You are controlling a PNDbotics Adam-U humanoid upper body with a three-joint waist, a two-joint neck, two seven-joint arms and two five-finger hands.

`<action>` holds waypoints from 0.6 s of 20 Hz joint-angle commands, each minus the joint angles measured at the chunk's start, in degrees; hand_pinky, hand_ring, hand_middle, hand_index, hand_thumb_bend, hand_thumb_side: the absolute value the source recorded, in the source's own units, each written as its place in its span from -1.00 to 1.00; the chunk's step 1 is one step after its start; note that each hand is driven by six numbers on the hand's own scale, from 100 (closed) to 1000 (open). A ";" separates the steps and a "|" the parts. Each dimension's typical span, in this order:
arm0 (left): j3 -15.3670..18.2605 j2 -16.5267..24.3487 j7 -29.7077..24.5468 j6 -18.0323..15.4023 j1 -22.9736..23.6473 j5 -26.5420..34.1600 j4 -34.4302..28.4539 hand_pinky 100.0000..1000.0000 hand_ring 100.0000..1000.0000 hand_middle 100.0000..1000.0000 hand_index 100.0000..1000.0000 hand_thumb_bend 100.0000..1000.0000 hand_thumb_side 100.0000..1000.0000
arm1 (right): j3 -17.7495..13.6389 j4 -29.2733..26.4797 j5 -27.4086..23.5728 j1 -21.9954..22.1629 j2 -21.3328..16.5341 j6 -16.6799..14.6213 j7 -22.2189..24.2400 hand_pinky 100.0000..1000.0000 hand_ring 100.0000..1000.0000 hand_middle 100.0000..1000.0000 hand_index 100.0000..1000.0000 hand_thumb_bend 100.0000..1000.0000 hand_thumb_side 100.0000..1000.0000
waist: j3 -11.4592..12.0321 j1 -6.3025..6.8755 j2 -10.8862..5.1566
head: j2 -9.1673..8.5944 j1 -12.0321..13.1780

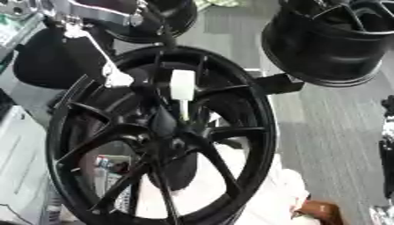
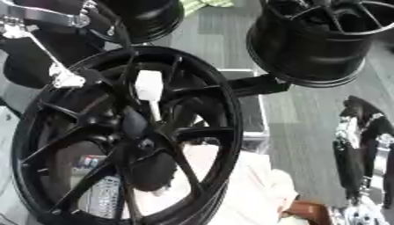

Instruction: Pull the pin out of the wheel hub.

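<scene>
Filling most of the near view, a large glossy black alloy wheel hub with thin curved spokes is seen lying flat. A white pin with a blocky head and thin shaft is seated just above the hub's centre. To its upper left is the black-and-silver left hand (its fingers are apart from the pin). The right hand is shown at the right edge, fingers straight. Two further black wheel rims are placed behind.
</scene>
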 commanded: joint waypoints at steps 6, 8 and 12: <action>-0.78 -1.17 0.04 -0.82 -2.32 -3.34 2.61 0.69 0.69 0.54 0.81 -0.50 0.56 | 0.04 -0.71 -0.35 -0.15 -0.69 0.27 0.09 0.75 0.64 0.29 0.44 -1.00 0.38 | -0.07 0.02 -0.93 | -0.36 -0.20; -1.23 -1.63 0.04 -0.73 -2.44 -4.33 3.19 0.68 0.68 0.53 0.81 -0.47 0.58 | 0.02 -0.71 -0.40 -0.18 -0.65 0.30 0.08 0.75 0.64 0.29 0.44 -1.00 0.38 | -0.13 0.03 -0.90 | -0.33 -0.21; -1.67 -2.36 0.04 -0.53 -2.70 -5.74 3.88 0.68 0.68 0.53 0.81 -0.43 0.58 | 0.02 -0.71 -0.46 -0.23 -0.69 0.26 0.10 0.75 0.64 0.29 0.44 -1.00 0.38 | -0.19 0.06 -0.89 | -0.20 -0.33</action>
